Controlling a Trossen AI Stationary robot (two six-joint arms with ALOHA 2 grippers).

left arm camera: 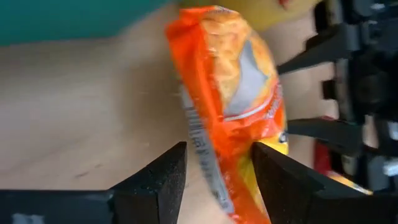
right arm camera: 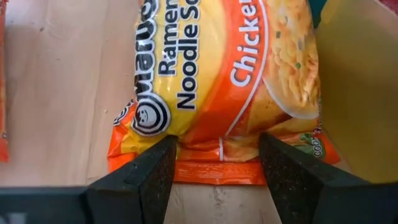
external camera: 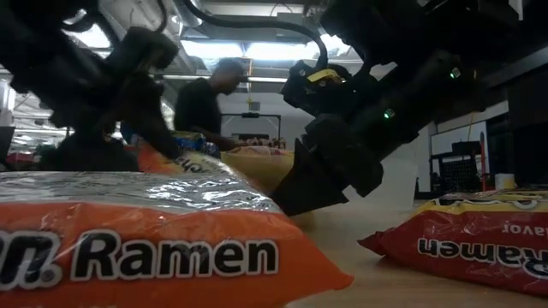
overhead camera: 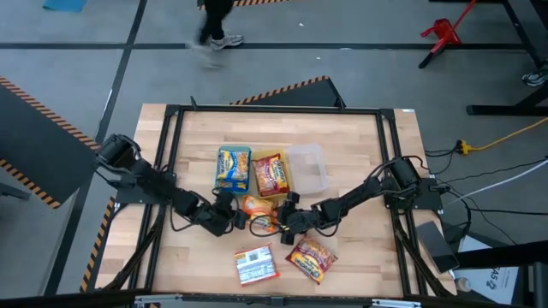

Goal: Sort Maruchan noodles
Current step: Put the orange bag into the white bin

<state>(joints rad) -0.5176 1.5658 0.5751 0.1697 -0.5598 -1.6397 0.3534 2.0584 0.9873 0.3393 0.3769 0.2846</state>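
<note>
An orange Maruchan chicken packet (overhead camera: 257,207) (left arm camera: 230,87) (right arm camera: 224,74) sits mid-table between both grippers. My left gripper (overhead camera: 233,219) (left arm camera: 219,149) comes from the table's left and is part open around it. My right gripper (overhead camera: 287,218) (right arm camera: 217,140) (left arm camera: 311,87) faces it from the right, open, its fingers in front of the packet's sealed end seam (right arm camera: 217,171). A blue-yellow packet (overhead camera: 233,168) lies in the green tray and a red one (overhead camera: 270,174) in the yellow tray. Two more packets (overhead camera: 257,263) (overhead camera: 311,258) lie flat near the front edge. My left gripper has the orange packet between its two fingers at the end nearest it (left arm camera: 211,168), coming at a downward slant from the table's left. The packet stands turned up on edge and tilted; whether its lower side rests on the table cannot be seen. My right gripper may touch the packet's seam; I cannot tell.
A clear tray (overhead camera: 308,167) stands to the right of the yellow one, toward the far side. A black frame (overhead camera: 274,109) runs around the tabletop. In the low view the two front packets (external camera: 128,248) (external camera: 479,239) fill the foreground. A person (external camera: 205,103) stands beyond the far edge.
</note>
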